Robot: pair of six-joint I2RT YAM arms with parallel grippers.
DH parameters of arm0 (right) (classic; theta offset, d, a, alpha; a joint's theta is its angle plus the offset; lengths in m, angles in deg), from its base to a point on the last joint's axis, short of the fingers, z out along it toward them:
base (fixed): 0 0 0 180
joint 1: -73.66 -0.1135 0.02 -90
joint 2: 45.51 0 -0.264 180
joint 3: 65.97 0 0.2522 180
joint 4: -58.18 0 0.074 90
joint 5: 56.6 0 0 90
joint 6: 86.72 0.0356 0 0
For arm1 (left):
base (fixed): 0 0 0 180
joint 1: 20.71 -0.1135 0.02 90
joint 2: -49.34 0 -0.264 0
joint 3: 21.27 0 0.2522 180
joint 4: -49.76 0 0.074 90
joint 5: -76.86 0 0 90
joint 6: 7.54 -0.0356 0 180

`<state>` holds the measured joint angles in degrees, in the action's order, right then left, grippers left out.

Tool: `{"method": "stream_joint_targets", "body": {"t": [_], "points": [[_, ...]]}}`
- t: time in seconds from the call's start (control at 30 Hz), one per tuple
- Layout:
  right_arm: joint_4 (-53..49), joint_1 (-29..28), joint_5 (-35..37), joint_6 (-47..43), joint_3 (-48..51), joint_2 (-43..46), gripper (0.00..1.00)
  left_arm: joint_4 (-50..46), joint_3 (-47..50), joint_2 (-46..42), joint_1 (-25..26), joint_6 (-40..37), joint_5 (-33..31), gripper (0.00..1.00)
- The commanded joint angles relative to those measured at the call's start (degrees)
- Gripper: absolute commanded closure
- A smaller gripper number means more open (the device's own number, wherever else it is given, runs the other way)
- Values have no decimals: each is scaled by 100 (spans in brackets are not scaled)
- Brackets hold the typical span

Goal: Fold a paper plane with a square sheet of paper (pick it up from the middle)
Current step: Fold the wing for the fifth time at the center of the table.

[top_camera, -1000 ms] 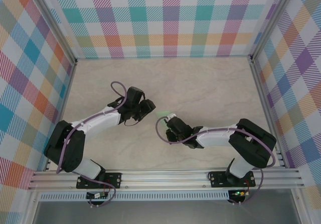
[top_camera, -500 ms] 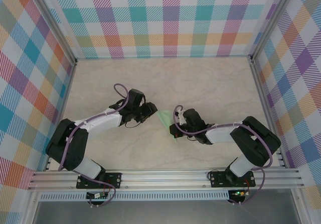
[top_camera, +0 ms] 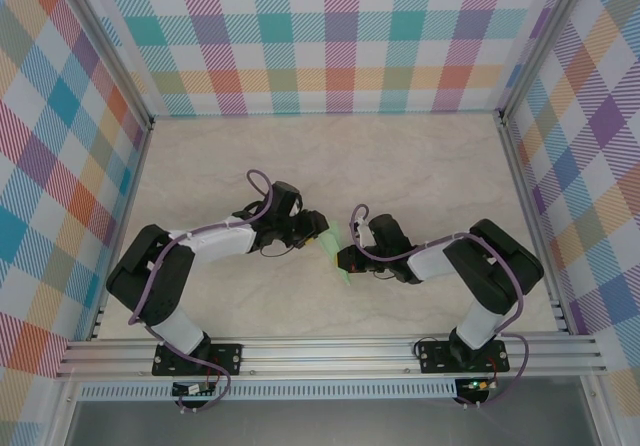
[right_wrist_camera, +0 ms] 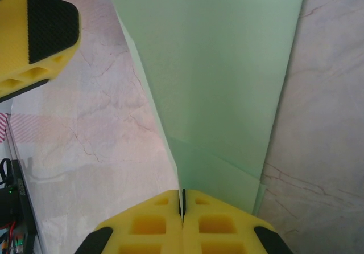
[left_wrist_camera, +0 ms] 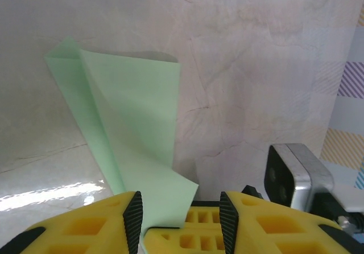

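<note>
Left jaws have moved in on the folded green paper (left_wrist_camera: 136, 128): its corner is not yet between them, jaws still apart. Right jaws clamped on its opposite end. Likely a two-handed crease next.

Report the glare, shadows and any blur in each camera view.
Left wrist view: a white glare streak on the tabletop lower left; the green paper throws a soft shadow behind its top edge. Right wrist view: paper evenly lit, sharp, no glare. Top external view: flat even light, faint shadows under the arms, no blur.
</note>
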<state>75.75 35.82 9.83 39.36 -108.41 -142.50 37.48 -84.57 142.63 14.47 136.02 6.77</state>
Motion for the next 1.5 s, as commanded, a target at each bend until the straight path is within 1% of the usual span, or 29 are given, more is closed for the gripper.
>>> {"method": "stream_joint_targets", "body": {"t": [0.0, 0.17, 0.57, 0.7, 0.87, 1.03, 1.17, 1.27, 1.4, 1.47], "points": [[182, 62, -299, 215, 12, -170, 95, 362, 23, 155, 68, 20, 265, 57], [223, 101, -363, 329, 37, -280, 95, 709, -12, 375, 111, 27, 580, 57], [125, 154, -372, 379, 39, -323, 93, 1297, -91, 749, 167, 137, 802, 56], [65, 166, -361, 371, 32, -321, 93, 1285, -92, 902, 164, 111, 744, 56], [-31, 167, -315, 419, 37, -268, 89, 1206, -47, 1039, 160, 41, 578, 56], [-82, 170, -331, 608, 28, -196, 81, 1178, -50, 1120, 163, -19, 456, 57], [-212, 171, -300, 731, 17, -76, 79, 1101, -90, 1163, 164, -83, 436, 57], [-475, 167, -229, 705, -24, -21, 84, 1083, -83, 1156, 167, -105, 436, 57], [-508, 169, -201, 723, 40, -78, 92, 1118, -100, 1100, 165, -105, 482, 56], [-490, 164, -142, 756, 82, -122, 94, 1102, -129, 990, 157, -139, 519, 55]]}}
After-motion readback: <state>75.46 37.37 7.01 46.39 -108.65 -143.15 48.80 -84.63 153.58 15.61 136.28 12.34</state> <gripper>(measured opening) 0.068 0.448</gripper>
